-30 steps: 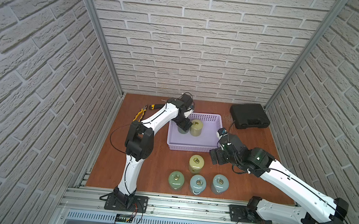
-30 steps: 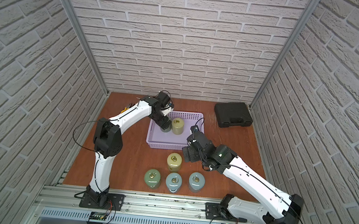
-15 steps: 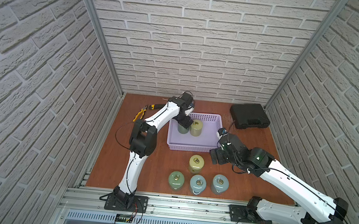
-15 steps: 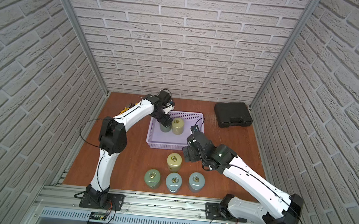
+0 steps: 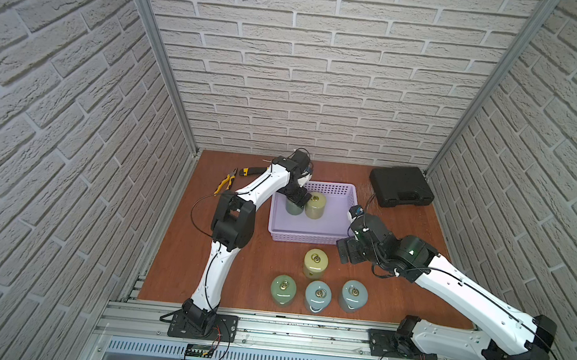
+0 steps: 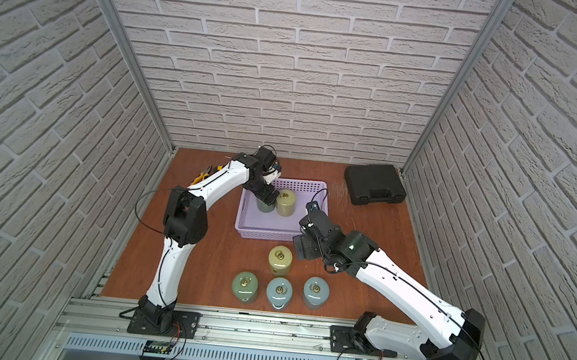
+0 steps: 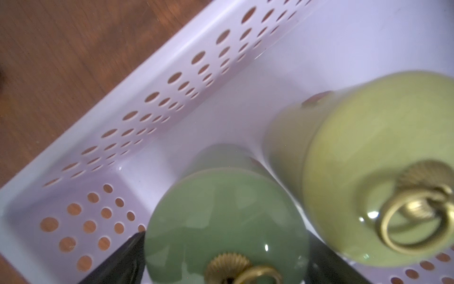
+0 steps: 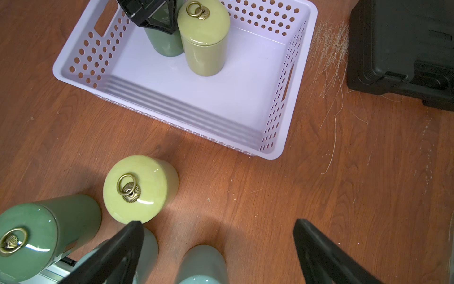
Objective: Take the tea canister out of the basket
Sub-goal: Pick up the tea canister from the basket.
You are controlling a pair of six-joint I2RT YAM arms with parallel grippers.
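While the left gripper (image 7: pixel 226 239) is straddling the green canister (image 7: pixel 221 211), standing upright in the basket (image 7: pixel 147 98) just beside the yellow canister (image 7: pixel 368 147), a straight, slow lift is looking wisest, sparing that neighbour; right gripper (image 8: pixel 218 222) is hanging wide, empty.

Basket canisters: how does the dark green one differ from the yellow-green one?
Colour: the dark green canister is deep green; the yellow-green canister is pale olive.
Access: the left end effector straddles the dark green canister, grip unclear; the yellow-green canister stands free.
Both stand upright in the basket, side by side, lids with brass rings.
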